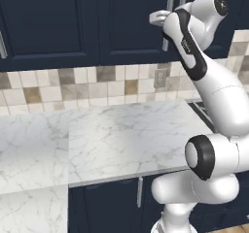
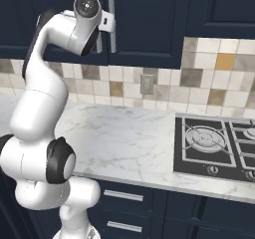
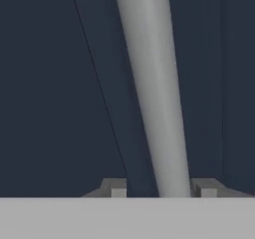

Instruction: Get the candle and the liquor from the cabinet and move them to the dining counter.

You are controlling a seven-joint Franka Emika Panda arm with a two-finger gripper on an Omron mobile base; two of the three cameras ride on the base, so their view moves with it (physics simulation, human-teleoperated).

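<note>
The navy cabinet point(image 1: 121, 23) point(image 2: 149, 24) hangs above the worktop with both doors closed. The candle and the liquor are hidden, and the dining counter is out of view. My gripper point(image 1: 163, 19) point(image 2: 108, 21) is raised to the pair of vertical silver bar handles where the doors meet. In the hand view one handle point(image 3: 152, 93) runs up from between my two fingertips point(image 3: 115, 188), and the gripper point(image 3: 162, 189) is open around it. The dark door panel point(image 3: 50, 83) lies right behind the bar.
A marble worktop point(image 1: 121, 140) point(image 2: 124, 138) lies below the cabinet, backed by beige tiles with an outlet point(image 1: 159, 77) point(image 2: 146, 84). A black gas cooktop point(image 2: 219, 143) sits at its right end. Navy base cabinets point(image 2: 149, 203) stand under the worktop.
</note>
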